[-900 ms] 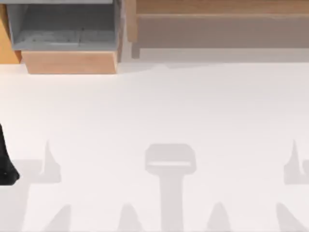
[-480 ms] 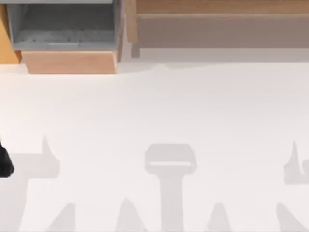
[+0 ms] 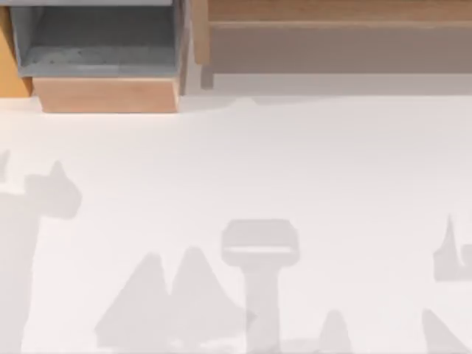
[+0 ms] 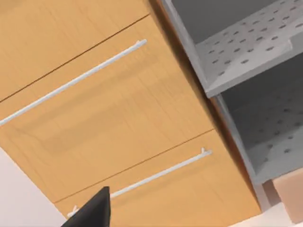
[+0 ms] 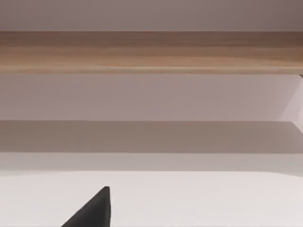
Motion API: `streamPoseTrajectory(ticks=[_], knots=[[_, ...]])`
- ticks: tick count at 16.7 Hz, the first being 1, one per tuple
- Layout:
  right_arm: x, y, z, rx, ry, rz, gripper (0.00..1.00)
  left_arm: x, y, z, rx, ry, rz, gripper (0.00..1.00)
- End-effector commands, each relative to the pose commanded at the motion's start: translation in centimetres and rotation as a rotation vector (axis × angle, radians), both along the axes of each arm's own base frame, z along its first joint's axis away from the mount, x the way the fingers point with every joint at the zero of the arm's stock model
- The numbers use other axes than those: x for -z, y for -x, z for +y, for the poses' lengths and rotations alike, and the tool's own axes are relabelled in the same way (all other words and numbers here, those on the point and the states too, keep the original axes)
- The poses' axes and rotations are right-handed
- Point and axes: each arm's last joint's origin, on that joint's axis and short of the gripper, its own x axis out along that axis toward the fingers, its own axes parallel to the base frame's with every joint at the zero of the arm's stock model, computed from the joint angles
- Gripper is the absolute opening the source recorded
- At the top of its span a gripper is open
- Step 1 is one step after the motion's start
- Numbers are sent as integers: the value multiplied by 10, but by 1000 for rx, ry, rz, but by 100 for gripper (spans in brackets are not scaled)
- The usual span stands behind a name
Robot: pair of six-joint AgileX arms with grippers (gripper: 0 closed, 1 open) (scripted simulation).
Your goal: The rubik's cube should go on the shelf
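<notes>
The rubik's cube is out of view. The shelf (image 3: pixel 332 26) is a long light-wood board with a side post and a brownish-grey recessed face, along the table's back right. In the right wrist view the shelf (image 5: pixel 151 52) lies straight ahead as a wooden band, and a dark part of my right gripper (image 5: pixel 92 213) shows over the white table. In the left wrist view a dark part of my left gripper (image 4: pixel 92 213) is close in front of a wooden drawer front.
A wooden box with a grey-lined compartment (image 3: pixel 99 44) stands at the back left. Beside it is an orange-wood cabinet (image 4: pixel 118 118) with two white bar handles, and grey perforated boards (image 4: pixel 246 47). The white table (image 3: pixel 258 162) carries only arm shadows.
The dark left arm part at the top view's left edge has gone out of that view. Its shadow has shifted toward the back left and a broad shadow has grown at the front.
</notes>
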Motion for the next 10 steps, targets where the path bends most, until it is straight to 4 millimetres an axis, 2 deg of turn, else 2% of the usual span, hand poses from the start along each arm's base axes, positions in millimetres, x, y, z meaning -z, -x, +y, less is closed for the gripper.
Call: streamPoseTrajectory(ticks=[3,5,7,10], knots=[[0,0,0,0,0,0,100,-9,-49,19,18,-198,8,100],[0,0,0,0,0,0,100,-6,-85,36,32,-334,9,100],[0,0,0,0,0,0,100,5,-120,54,45,-468,7,100],[0,0,0,0,0,0,100,35,-166,84,61,-660,-1,100]])
